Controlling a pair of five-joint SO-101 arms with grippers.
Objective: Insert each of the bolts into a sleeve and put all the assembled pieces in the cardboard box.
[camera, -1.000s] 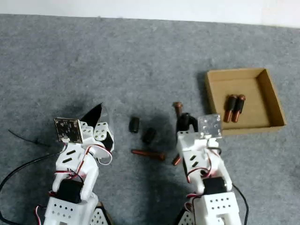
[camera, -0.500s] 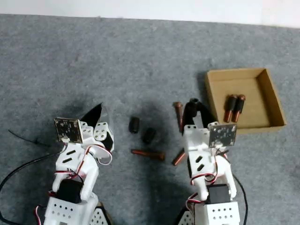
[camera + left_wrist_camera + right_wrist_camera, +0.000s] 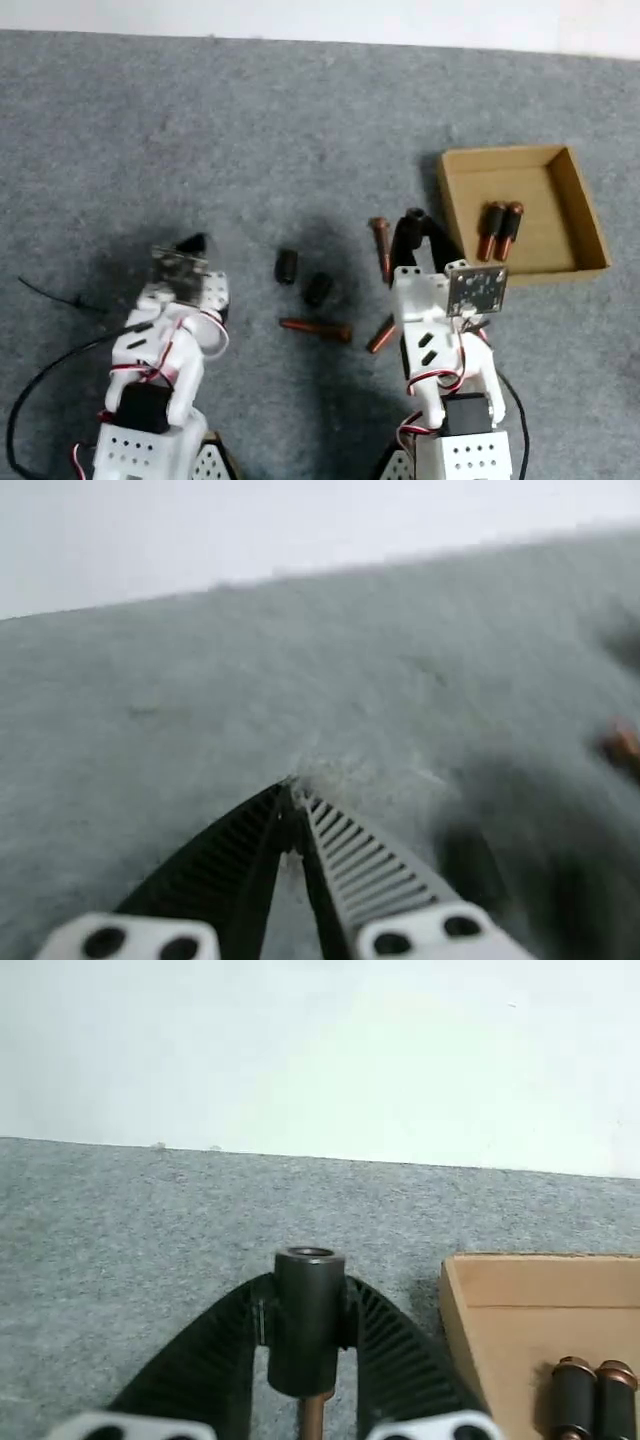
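My right gripper (image 3: 413, 226) is shut on a black sleeve (image 3: 306, 1316), held upright just left of the cardboard box (image 3: 456, 172). A copper shaft (image 3: 313, 1416) shows under the sleeve's lower end; I cannot tell if it is inside. The box (image 3: 520, 1305) holds two assembled pieces (image 3: 500, 231), also seen in the right wrist view (image 3: 592, 1400). One bolt (image 3: 381, 248) lies beside that gripper. Two more bolts (image 3: 315, 327) (image 3: 381, 335) lie between the arms. Two loose sleeves (image 3: 287, 266) (image 3: 318, 289) rest on the mat. My left gripper (image 3: 190, 243) (image 3: 293, 798) is shut, empty, left of them.
Grey felt mat (image 3: 300, 130) covers the table, with a white wall (image 3: 320, 1050) behind its far edge. A thin black cable (image 3: 50, 296) trails at the left arm's side. Open mat lies beyond the parts and the box.
The right gripper lifted the sleeve and shifted right toward the box, then held still. The left gripper stayed shut and its wrist tipped down and its fingers went slightly left.
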